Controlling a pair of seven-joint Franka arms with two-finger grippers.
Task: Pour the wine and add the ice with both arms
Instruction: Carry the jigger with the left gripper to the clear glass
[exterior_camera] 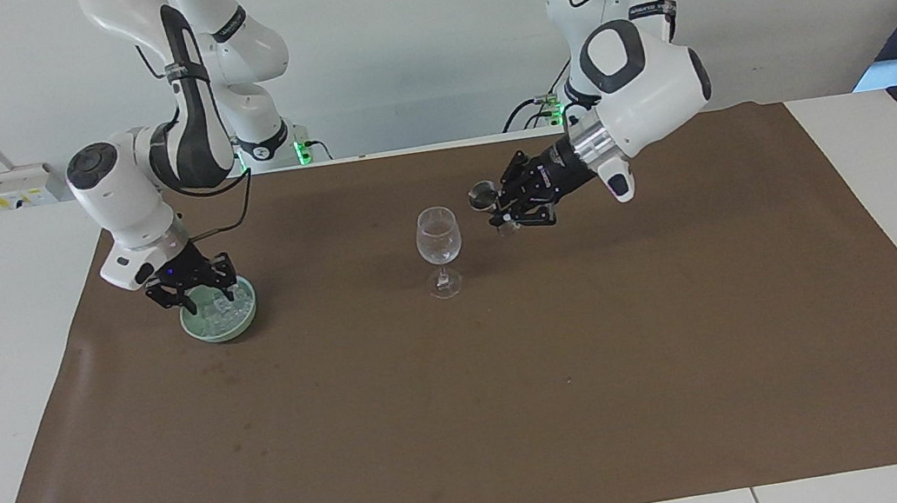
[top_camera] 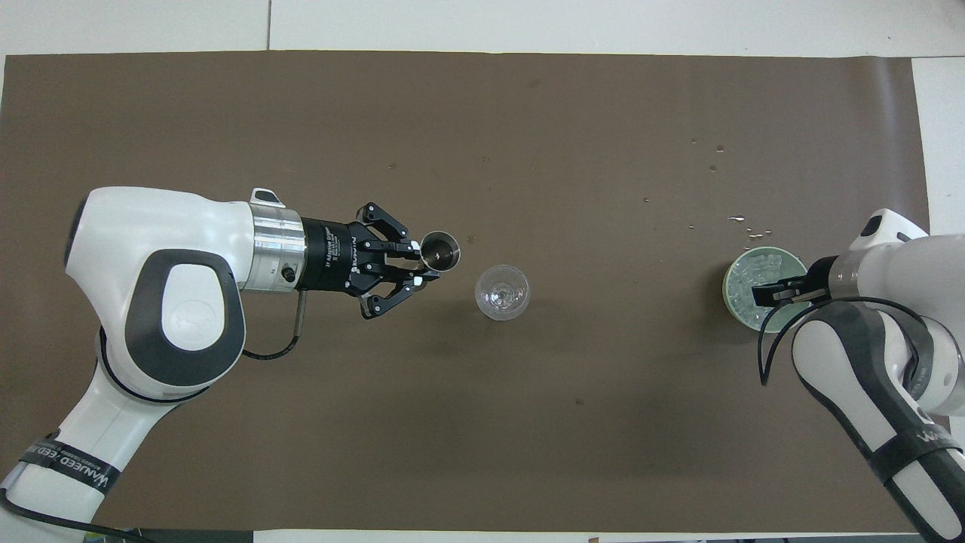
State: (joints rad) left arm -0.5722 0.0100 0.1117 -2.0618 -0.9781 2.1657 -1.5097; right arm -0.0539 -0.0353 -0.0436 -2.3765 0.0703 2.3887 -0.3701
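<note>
A clear stemmed wine glass (exterior_camera: 438, 240) (top_camera: 502, 292) stands upright mid-mat. My left gripper (exterior_camera: 500, 207) (top_camera: 419, 262) is shut on a small metal measuring cup (exterior_camera: 481, 193) (top_camera: 439, 250), held upright in the air just beside the glass, toward the left arm's end. A pale green bowl (exterior_camera: 224, 325) (top_camera: 737, 308) holds several ice cubes (exterior_camera: 237, 299) (top_camera: 752, 273). My right gripper (exterior_camera: 194, 294) (top_camera: 769, 292) is down in the bowl among the ice, fingers spread; no cube shows between them.
A brown mat (exterior_camera: 470, 406) (top_camera: 482, 136) covers most of the white table. A few water drops (top_camera: 742, 221) lie on the mat just farther from the robots than the bowl.
</note>
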